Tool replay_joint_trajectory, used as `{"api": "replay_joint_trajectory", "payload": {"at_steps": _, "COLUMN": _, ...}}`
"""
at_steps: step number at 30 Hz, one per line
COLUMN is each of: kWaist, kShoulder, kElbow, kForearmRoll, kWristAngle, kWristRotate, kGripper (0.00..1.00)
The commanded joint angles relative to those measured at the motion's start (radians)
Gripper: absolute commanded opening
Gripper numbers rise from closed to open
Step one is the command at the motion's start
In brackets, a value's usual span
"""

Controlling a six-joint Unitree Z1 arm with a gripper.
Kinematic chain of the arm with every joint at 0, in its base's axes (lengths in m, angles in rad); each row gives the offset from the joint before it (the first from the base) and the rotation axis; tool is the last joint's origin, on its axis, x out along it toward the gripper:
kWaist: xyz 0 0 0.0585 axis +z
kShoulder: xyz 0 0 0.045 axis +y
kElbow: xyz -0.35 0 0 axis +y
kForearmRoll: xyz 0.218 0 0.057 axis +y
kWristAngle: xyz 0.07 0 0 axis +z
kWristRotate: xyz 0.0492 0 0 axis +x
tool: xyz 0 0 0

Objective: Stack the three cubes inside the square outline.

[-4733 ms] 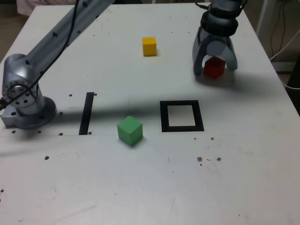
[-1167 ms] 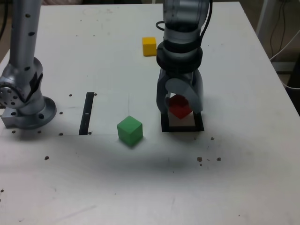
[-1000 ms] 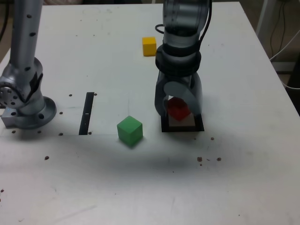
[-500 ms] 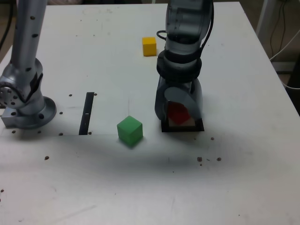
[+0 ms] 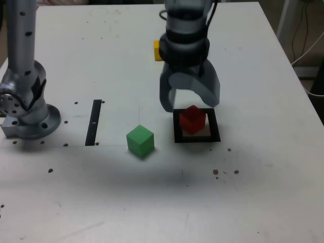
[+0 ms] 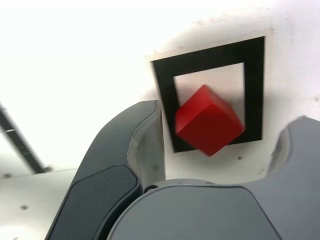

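The red cube [image 5: 193, 119] rests inside the square outline [image 5: 197, 137], turned at an angle to its sides. My gripper [image 5: 190, 104] hangs just above and behind it, jaws spread wide, touching nothing. In the wrist view the red cube [image 6: 209, 126] lies free between my gripper's [image 6: 225, 116] two grey fingers [image 6: 137, 145] and overlaps one black side of the square outline [image 6: 254, 85]. On the bare table, toward the exterior view's left of the outline, stands the green cube [image 5: 140, 140]. The yellow cube [image 5: 157, 50] sits farther back, mostly hidden behind my arm.
A narrow black strip [image 5: 93, 122] lies to the exterior view's left of the green cube. The arm's base [image 5: 25, 114] stands at the table's left edge. Cables [image 5: 306, 45] hang off the table's right side.
My gripper lowered the red cube into the square outline, opened and let it go, then rose and drew back a little. The green and yellow cubes have not moved.
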Motion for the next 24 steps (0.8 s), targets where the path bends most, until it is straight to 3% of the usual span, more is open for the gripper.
{"api": "replay_joint_trajectory", "payload": {"at_steps": 1, "kWaist": 0.001, "kShoulder": -0.008, "kElbow": -0.018, "kForearmRoll": 0.024, "kWristAngle": 0.002, "kWristRotate": 0.008, "kGripper": 0.99}}
{"api": "replay_joint_trajectory", "payload": {"at_steps": 13, "kWaist": 0.051, "kShoulder": -0.029, "kElbow": -0.064, "kForearmRoll": 0.092, "kWristAngle": -0.009, "kWristRotate": 0.037, "kGripper": 0.99}}
{"api": "replay_joint_trajectory", "payload": {"at_steps": 24, "kWaist": 0.317, "kShoulder": -0.025, "kElbow": -0.194, "kForearmRoll": 0.186, "kWristAngle": -0.002, "kWristRotate": 0.237, "kGripper": 0.99}}
